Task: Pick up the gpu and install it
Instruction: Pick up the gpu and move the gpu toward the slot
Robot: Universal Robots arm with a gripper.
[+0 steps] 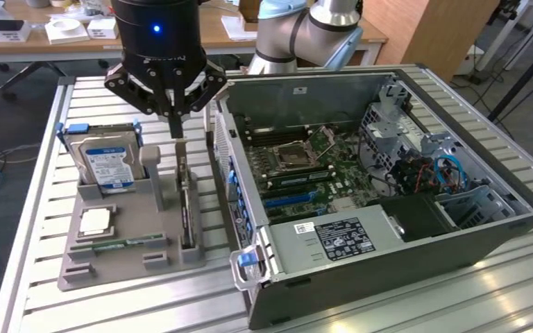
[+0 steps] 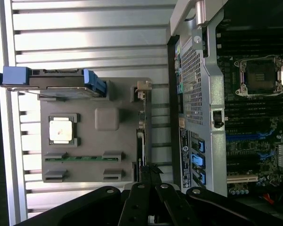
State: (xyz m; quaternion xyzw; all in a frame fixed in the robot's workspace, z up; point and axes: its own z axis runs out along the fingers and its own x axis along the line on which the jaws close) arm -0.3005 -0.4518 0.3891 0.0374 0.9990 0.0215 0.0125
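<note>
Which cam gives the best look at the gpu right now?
Exterior view: the gpu stands on edge in the grey holder, its length and metal end bracket visible. The wrist view looks straight down on it, so it reads as a thin dark line.

The gpu [image 1: 188, 215] stands edge-on (faces hidden) and print on the hard drive [image 1: 109, 163] is unreadable

One grey moulded parts tray [image 1: 137, 208], one silver blue-labelled hard drive [image 1: 109, 163], one square silver processor chip [image 1: 95, 222], seemingly one thin green memory stick [image 1: 119, 243], one dark flat gpu card [image 1: 188, 215], one open black computer case [image 1: 387, 284].
</note>
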